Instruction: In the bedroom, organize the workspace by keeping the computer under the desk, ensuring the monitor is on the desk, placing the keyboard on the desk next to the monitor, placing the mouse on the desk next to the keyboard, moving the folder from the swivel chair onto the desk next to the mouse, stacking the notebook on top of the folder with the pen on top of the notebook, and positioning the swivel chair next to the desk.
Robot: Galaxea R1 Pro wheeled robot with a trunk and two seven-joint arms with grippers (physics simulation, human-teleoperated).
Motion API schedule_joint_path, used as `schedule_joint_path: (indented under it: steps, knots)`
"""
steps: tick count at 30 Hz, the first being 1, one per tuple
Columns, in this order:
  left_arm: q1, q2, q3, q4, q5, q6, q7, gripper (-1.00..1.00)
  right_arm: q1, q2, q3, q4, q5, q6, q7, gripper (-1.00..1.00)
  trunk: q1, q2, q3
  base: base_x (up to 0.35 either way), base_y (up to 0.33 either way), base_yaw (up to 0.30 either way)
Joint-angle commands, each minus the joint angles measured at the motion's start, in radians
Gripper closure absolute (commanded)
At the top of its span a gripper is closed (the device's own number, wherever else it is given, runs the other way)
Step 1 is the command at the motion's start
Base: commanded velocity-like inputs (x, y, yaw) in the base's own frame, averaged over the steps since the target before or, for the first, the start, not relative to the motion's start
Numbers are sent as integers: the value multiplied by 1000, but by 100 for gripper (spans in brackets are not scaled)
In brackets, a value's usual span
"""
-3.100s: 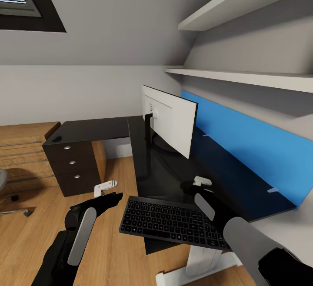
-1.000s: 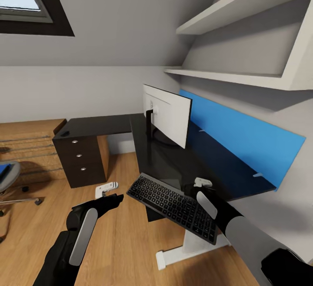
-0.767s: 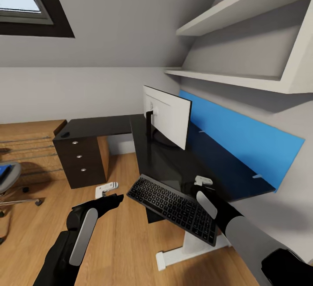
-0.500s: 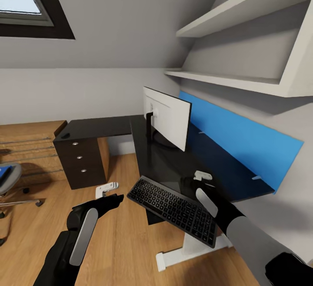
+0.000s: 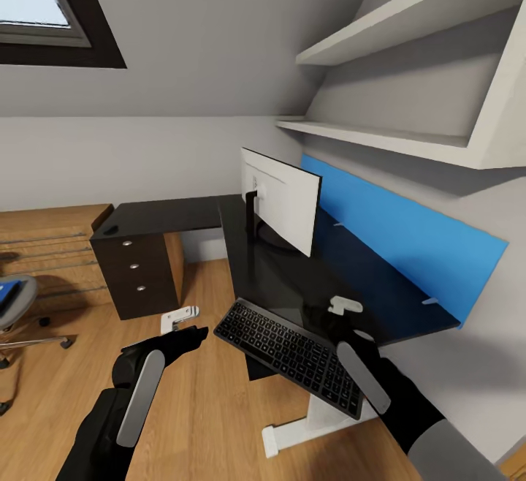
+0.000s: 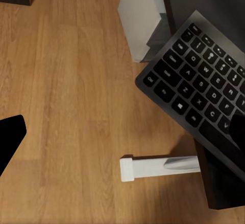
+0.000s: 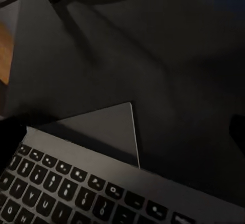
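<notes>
The black keyboard lies slanted across the near corner of the black desk, and its left end overhangs the floor. My right gripper hovers just past the keyboard's far edge. In the right wrist view one finger shows at the picture's edge, apart from the other, with nothing between them and the keyboard below. The white monitor stands on the desk. My left gripper hangs open over the floor; its finger and the keyboard show in the left wrist view.
A dark drawer unit stands under the desk's left wing, with a small dark object on top, perhaps the mouse. The swivel chair carries something blue at far left. White shelves hang above. The desk's white foot rests on the wood floor.
The view has drawn back and shifted since the first frame, and the keyboard has turned slantwise. In the last half second my right arm pulled back and down while the keyboard stayed put.
</notes>
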Motion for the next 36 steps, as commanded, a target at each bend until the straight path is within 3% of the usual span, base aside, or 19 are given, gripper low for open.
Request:
schedule_joint_path:
  steps: [1,8,9,19,20,25,26,27,29,31,36]
  knots:
    - [-1,0,0,-1,11,2,10,-100,5,-2,3,-12,-9,2,-9,-100,0,-1,-1,0,0,0]
    - [-1,0,-1,-1,11,1,8,-100,24,-10,3,-46,-100,3,-10,-100,0,-1,-1,0,0,0]
    - [-1,1,0,-2,11,0,8,-100,26,-22,3,-50,-145,2,-9,-100,0,-1,-1,-69,0,0]
    - [-1,2,0,-1,11,0,10,-100,27,-66,2,-52,-249,-2,-7,-100,0,-1,-1,-257,0,0]
    - [-1,2,1,-2,11,0,10,-100,27,-81,1,-51,-310,-5,-6,-100,0,-1,-1,-334,0,0]
    - [-1,4,16,-3,11,-1,13,-100,27,-90,0,-51,-323,-6,-5,-100,0,-1,-1,-337,0,0]
    - [-1,4,74,-4,12,-2,12,-100,28,-99,-23,-50,-325,-5,-5,-100,0,-1,-1,-337,0,0]
    - [-1,4,110,-5,13,-3,10,-100,28,-102,-36,-50,-325,-5,-4,-100,0,-1,-1,-328,0,0]
    - [-1,2,228,-7,14,-3,8,-100,30,-114,-70,-48,-326,-5,-4,-100,0,-1,-1,-229,0,0]
    - [-1,2,279,-18,14,-2,9,-100,30,-122,-85,-45,-327,-4,-4,-100,0,-1,-1,-123,0,0]
    - [-1,0,366,-44,16,-2,9,-100,30,-143,-126,-34,-354,-1,-3,-100,0,-1,-1,-47,0,0]
